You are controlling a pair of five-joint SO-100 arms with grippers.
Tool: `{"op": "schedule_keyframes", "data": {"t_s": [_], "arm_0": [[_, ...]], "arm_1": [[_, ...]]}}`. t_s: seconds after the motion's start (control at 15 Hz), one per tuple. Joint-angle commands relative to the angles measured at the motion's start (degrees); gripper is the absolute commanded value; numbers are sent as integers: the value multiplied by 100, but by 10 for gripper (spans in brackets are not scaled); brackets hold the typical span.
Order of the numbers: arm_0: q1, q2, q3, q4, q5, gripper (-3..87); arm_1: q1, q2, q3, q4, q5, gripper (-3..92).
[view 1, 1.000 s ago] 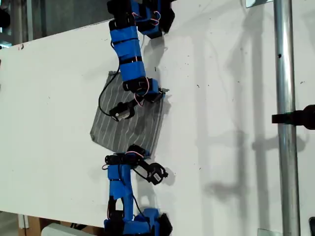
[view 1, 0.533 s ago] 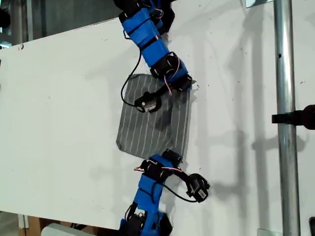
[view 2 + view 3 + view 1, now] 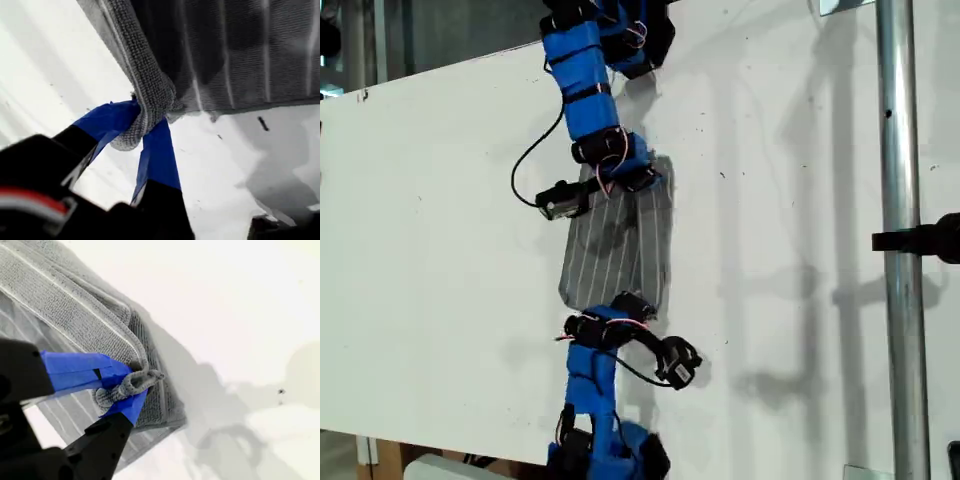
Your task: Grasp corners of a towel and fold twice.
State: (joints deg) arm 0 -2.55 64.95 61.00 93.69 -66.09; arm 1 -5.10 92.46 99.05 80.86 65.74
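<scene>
The towel (image 3: pixel 618 250) lies on the white table (image 3: pixel 440 220), stretched between my two grippers. My first gripper (image 3: pixel 145 132) pinches one bunched corner (image 3: pixel 131 140); my second gripper (image 3: pixel 125 390) pinches another corner (image 3: pixel 131 383), above folded layers.

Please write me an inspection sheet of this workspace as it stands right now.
Surface: white table, small dark specks.
Job's things: grey striped towel hangs between the two arms, narrow, looks doubled over.
Clutter: nothing seen.
Grippers: my first gripper shut on a towel corner; my second gripper shut on a bunched towel corner.
Cables: black cable loops off the upper arm in the exterior view.
Surroundings: metal pole at the exterior view's right.
</scene>
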Motion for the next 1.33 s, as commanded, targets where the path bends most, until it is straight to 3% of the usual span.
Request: {"op": "schedule_keyframes", "data": {"t_s": [0.0, 0.27, 0.47, 0.6, 0.73, 1.07, 1.27], "arm_0": [[-1204, 18, -589, -97, 1151, -28], [-2795, 299, -1063, -677, 2979, -28], [-3331, 1002, -1046, -1239, 3542, -28], [-3305, 1257, -606, -1213, 3357, -28], [-3146, 1213, 132, -1125, 2892, -28], [-2681, 123, 536, -1380, 2188, -27], [-2804, -378, 466, -1591, 2145, -27]], "arm_1": [[1318, 712, 229, -264, -879, -3], [3331, 1529, 308, -703, -2637, -3], [4201, 2769, 26, -694, -3428, -3], [4192, 3270, 193, -360, -3401, -3], [3656, 3393, 940, -369, -2971, -3], [2927, 3709, 3199, -1485, -1942, -3], [2979, 3771, 3876, -1934, -1802, -3]]}}
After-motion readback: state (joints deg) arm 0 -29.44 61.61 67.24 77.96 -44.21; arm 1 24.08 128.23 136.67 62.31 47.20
